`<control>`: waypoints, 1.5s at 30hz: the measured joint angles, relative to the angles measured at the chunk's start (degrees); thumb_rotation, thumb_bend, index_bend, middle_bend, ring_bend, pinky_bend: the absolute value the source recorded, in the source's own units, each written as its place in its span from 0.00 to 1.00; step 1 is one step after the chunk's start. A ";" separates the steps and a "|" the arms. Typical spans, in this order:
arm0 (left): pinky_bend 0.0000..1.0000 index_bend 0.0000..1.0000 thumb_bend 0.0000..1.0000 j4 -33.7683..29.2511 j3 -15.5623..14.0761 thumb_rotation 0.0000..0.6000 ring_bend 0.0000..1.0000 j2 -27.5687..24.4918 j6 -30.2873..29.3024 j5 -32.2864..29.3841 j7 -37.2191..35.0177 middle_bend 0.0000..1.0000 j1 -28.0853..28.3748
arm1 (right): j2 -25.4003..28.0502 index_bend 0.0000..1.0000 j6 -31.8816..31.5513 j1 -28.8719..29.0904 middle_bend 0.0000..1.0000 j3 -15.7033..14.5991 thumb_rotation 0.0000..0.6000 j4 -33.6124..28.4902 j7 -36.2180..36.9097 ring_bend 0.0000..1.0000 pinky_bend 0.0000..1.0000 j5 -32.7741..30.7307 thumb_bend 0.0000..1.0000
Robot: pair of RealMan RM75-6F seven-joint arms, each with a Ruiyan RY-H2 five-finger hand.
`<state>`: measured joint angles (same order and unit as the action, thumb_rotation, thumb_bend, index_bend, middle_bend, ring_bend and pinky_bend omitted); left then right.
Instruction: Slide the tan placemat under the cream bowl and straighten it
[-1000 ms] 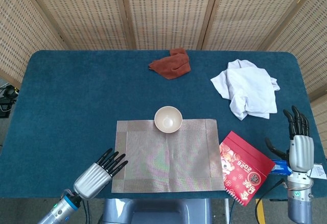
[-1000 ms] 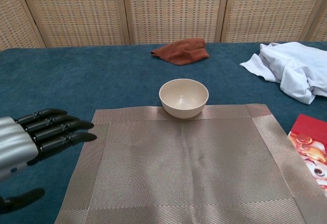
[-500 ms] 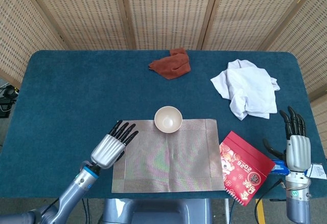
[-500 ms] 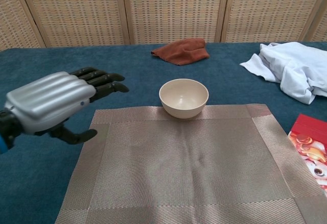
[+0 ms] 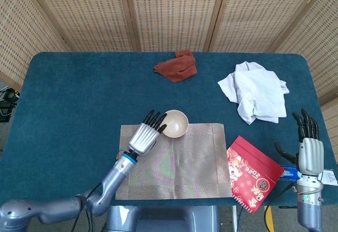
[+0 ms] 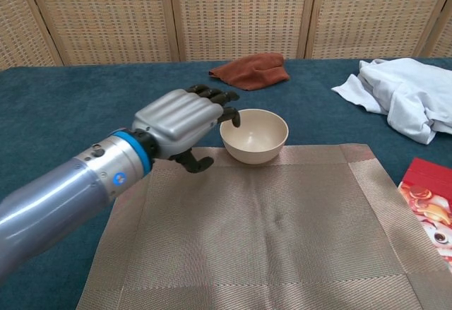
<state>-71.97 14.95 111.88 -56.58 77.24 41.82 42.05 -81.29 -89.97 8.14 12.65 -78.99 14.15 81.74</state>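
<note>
Fingers [image 6: 215, 98] of the left hand [image 6: 176, 121] are seen spread slightly and stretched forward, their dark tips reaching the near-left rim of the cream bowl [image 6: 254, 135]; whether they touch the rim cannot be told. Nothing is held in that hand. Its thumb is curled below the palm, just above the tan placemat [image 6: 261, 232]. In the head view the left hand [image 5: 145, 135] is shown palm down over the far-left corner of the placemat [image 5: 174, 163], with the forearm running back toward the near-left edge of the tabletop [image 5: 74, 110]. The bowl [image 5: 174, 123] is found upright at the middle of the placemat's far edge, resting partly on the border of the mat and partly on the blue cloth of the tabletop. The placemat is laid flat near the front edge, its sides roughly square to the tabletop.

The right hand [image 5: 310, 150] is held upright at the near-right corner, its fingers [image 5: 307, 124] extended and apart, with nothing in them. Just beside it a red packet [image 5: 253, 173] is seen, lying off the placemat's right side. Farther back a white cloth [image 5: 256, 92] is heaped on the right, and a rust-coloured cloth [image 5: 177, 66] lies crumpled near the far edge.
</note>
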 measured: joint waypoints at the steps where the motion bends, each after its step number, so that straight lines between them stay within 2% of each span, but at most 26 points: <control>1: 0.00 0.25 0.36 1.18 0.52 1.00 0.00 1.08 0.35 -0.59 0.23 0.00 0.89 | -0.02 0.13 0.05 0.01 0.00 0.05 1.00 0.06 0.02 0.00 0.00 -0.10 0.40; 7: 0.00 0.36 0.36 7.94 2.95 1.00 0.00 6.63 1.83 -3.47 1.72 0.00 5.60 | 0.07 0.13 -0.02 -0.07 0.00 0.24 1.00 0.11 0.57 0.00 0.00 -0.30 0.40; 9: 0.00 0.43 0.36 10.37 3.74 1.00 0.00 8.43 2.18 -4.53 2.16 0.00 6.99 | 0.16 0.13 -0.06 -0.09 0.00 0.29 1.00 0.01 0.71 0.00 0.00 -0.31 0.40; 11: 0.00 0.56 0.37 12.45 4.28 1.00 0.00 9.88 2.32 -5.38 2.50 0.00 8.06 | 0.28 0.13 -0.11 -0.13 0.00 0.35 1.00 -0.10 0.92 0.00 0.00 -0.35 0.40; 14: 0.00 0.69 0.39 15.48 4.65 1.00 0.00 12.02 2.09 -6.51 2.78 0.00 9.41 | 0.44 0.13 -0.35 -0.24 0.00 0.45 1.00 -0.23 1.36 0.00 0.00 -0.31 0.40; 17: 0.00 0.72 0.44 15.98 4.27 1.00 0.00 12.39 1.09 -6.43 2.21 0.00 9.53 | 0.56 0.13 -0.51 -0.33 0.00 0.47 1.00 -0.31 1.51 0.00 0.00 -0.24 0.40; 24: 0.00 0.73 0.46 12.16 0.70 1.00 0.00 9.66 -3.48 -3.25 -1.09 0.00 6.89 | 0.55 0.13 -0.73 -0.35 0.00 0.07 1.00 -0.64 1.19 0.00 0.00 0.44 0.40; 31: 0.00 0.72 0.45 -0.54 -5.55 1.00 0.00 0.94 -6.02 0.40 -2.92 0.00 2.80 | 0.50 0.13 -1.48 -0.45 0.00 -0.55 1.00 -1.70 0.47 0.00 0.00 1.68 0.40; 37: 0.00 0.69 0.45 -10.35 -11.41 1.00 0.00 -5.70 -5.69 1.45 -0.34 0.00 -0.09 | 0.59 0.13 -2.02 -0.63 0.00 -1.28 1.00 -2.70 0.01 0.00 0.00 2.82 0.40; 40: 0.00 0.59 0.42 -12.74 -13.07 1.00 0.00 -6.53 -5.95 1.66 1.12 0.00 -1.52 | 0.86 0.13 -2.50 -0.81 0.00 -1.62 1.00 -3.40 -0.04 0.00 0.00 3.53 0.40; 41: 0.00 0.53 0.41 -13.09 -13.29 1.00 0.00 -6.66 -6.10 1.69 1.31 0.00 -1.82 | 0.95 0.13 -2.65 -0.87 0.00 -1.72 1.00 -3.61 -0.04 0.00 0.00 3.73 0.40; 45: 0.00 0.40 0.34 -13.89 -13.58 1.00 0.00 -6.76 -6.97 1.67 1.84 0.00 -2.66 | 1.27 0.13 -3.36 -1.06 0.00 -2.09 1.00 -4.34 -0.12 0.00 0.00 4.75 0.40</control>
<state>-85.86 1.37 105.11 -63.55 78.91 43.65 39.39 -80.03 -93.33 7.08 10.55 -83.33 14.03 86.49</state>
